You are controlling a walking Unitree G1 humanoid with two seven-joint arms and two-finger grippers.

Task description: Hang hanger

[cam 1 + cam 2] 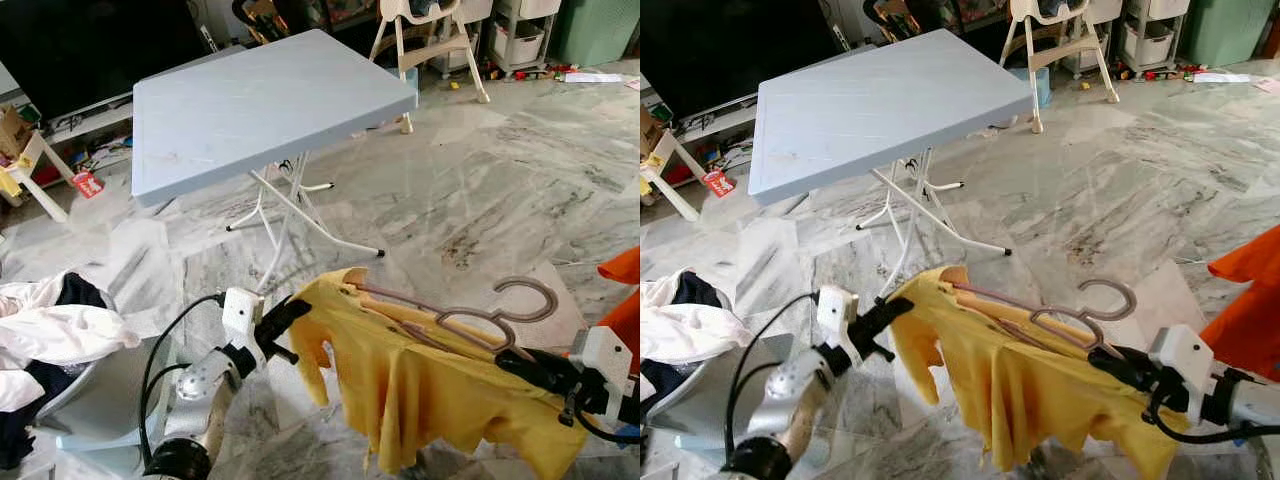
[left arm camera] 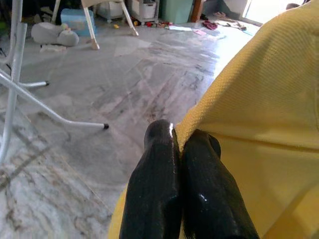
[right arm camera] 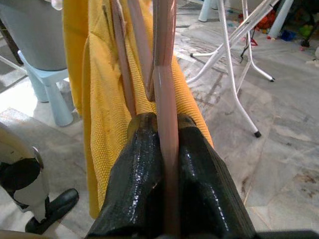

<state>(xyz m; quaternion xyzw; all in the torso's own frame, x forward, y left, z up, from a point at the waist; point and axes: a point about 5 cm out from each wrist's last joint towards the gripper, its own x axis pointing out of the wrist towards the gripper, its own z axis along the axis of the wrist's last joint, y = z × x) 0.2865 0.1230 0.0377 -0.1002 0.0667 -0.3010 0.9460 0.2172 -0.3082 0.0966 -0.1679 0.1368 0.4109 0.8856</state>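
A yellow shirt [image 1: 420, 385] hangs on a dusty-pink hanger [image 1: 470, 318] held in the air over the marble floor; the hanger's hook [image 1: 525, 298] points to the right. My left gripper [image 1: 295, 312] is shut on the shirt's left shoulder edge [image 2: 199, 127]. My right gripper [image 1: 515, 362] is shut on the hanger's bar [image 3: 166, 149], with the cloth draped below it.
A light blue folding table [image 1: 260, 100] on white legs stands straight ahead. A grey basket on a stool [image 1: 90, 400] with white and dark laundry [image 1: 45, 330] is at my left. An orange garment [image 1: 625, 300] hangs at the right edge. A white chair [image 1: 430, 40] and storage boxes stand behind.
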